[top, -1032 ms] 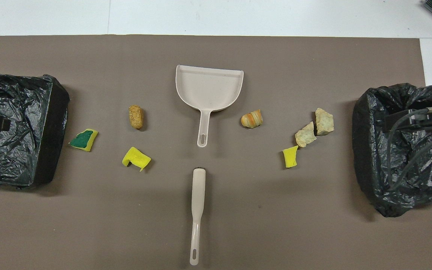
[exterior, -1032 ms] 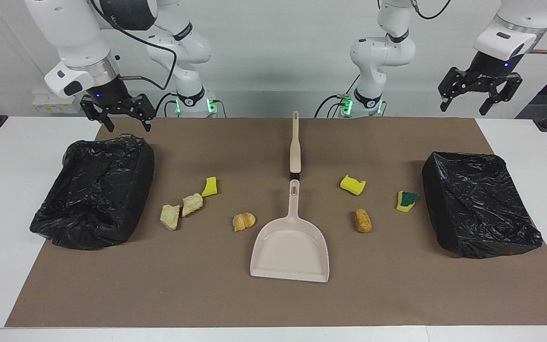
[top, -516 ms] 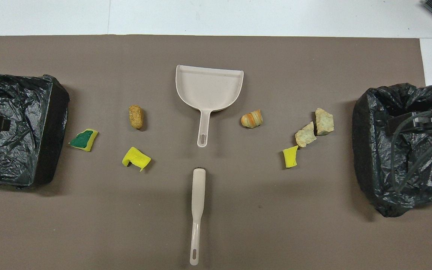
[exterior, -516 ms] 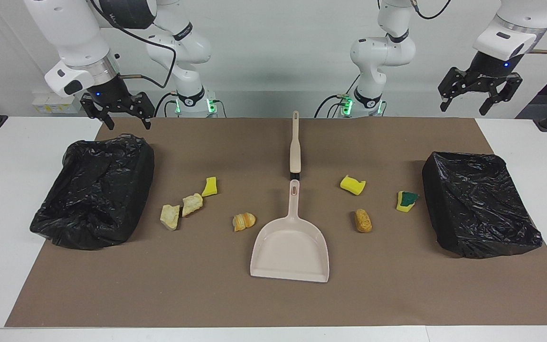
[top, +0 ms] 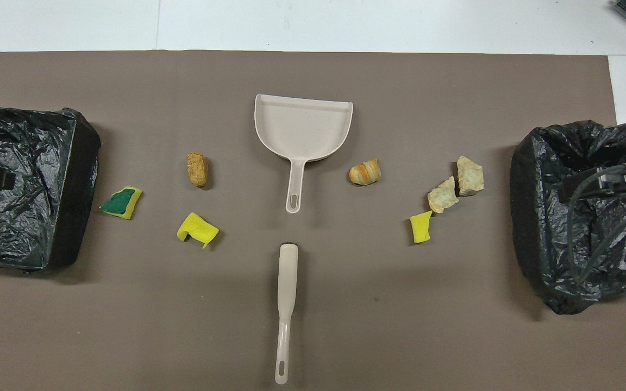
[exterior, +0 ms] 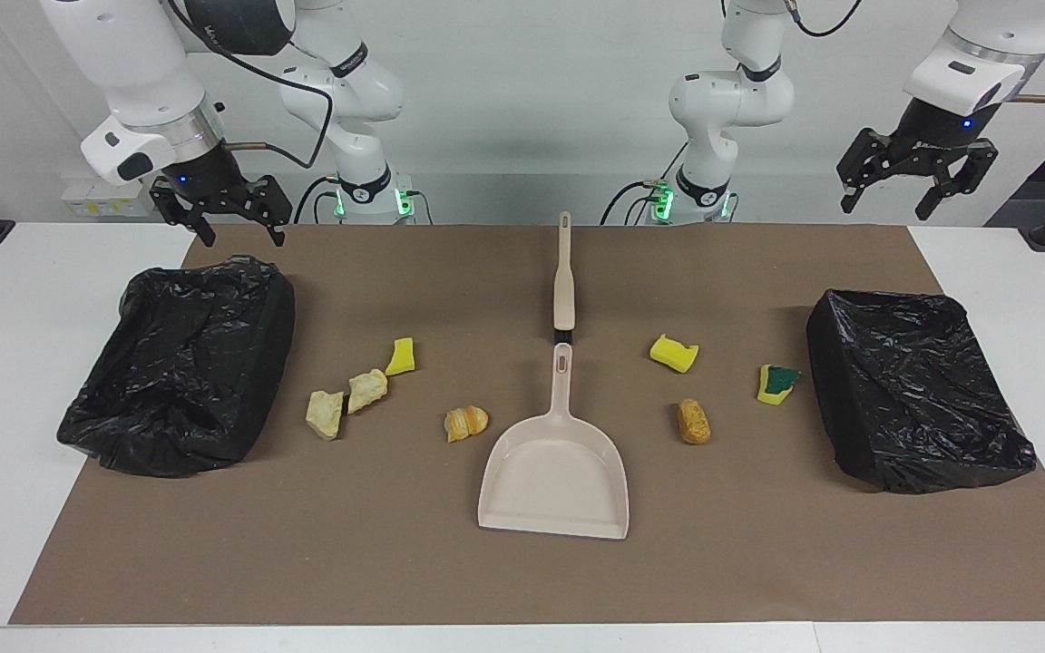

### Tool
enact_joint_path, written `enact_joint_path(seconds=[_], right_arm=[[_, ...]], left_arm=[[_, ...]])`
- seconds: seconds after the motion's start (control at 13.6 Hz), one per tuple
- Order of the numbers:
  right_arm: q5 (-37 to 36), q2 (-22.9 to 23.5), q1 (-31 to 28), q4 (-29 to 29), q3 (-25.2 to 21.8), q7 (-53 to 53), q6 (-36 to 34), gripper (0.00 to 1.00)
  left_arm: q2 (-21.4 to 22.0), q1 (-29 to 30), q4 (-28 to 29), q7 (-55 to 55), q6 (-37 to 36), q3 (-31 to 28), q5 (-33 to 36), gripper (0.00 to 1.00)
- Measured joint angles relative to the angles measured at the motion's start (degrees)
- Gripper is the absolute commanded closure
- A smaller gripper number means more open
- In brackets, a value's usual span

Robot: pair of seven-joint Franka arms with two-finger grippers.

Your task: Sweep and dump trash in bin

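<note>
Several trash scraps lie on the brown mat. Toward the right arm's end are a yellow sponge bit [exterior: 401,355], two tan chunks [exterior: 366,390] and an orange-brown piece [exterior: 466,423]. Toward the left arm's end are a yellow sponge [exterior: 673,353], a brown piece [exterior: 693,421] and a green-backed sponge [exterior: 777,382]. A black-bagged bin [exterior: 255,354] stands at the right arm's end, another bin [exterior: 835,381] at the left arm's. My right gripper [exterior: 244,234] hangs open over the first bin. My left gripper [exterior: 885,207] hangs open, high, empty.
A beige dustpan [exterior: 554,472] lies mid-mat, its handle pointing toward the robots. The beige brush [exterior: 563,281] lies in line with it, nearer to the robots. White table [exterior: 14,363] borders the mat [top: 378,315] at both ends.
My right gripper has drifted slightly back toward its base. The left gripper and everything on the mat stay still.
</note>
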State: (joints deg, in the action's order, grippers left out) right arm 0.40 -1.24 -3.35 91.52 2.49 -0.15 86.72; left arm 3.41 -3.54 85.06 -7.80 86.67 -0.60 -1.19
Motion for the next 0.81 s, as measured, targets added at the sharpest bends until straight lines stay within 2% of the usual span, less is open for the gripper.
enact_joint_path(seconds=[0.59,0.81], right_arm=[[0.11,-0.13,0.84,0.01,0.61,-0.01,-0.32,0.00],[0.32,1.02,0.93,0.07,2.59,-0.01,2.74,0.00]], left_arm=[[0.00,0.00,0.00,0.00,0.00,0.00,0.00,0.00],[0.00,-0.08,0.00,0.00,-0.01,0.16,0.00,0.00]])
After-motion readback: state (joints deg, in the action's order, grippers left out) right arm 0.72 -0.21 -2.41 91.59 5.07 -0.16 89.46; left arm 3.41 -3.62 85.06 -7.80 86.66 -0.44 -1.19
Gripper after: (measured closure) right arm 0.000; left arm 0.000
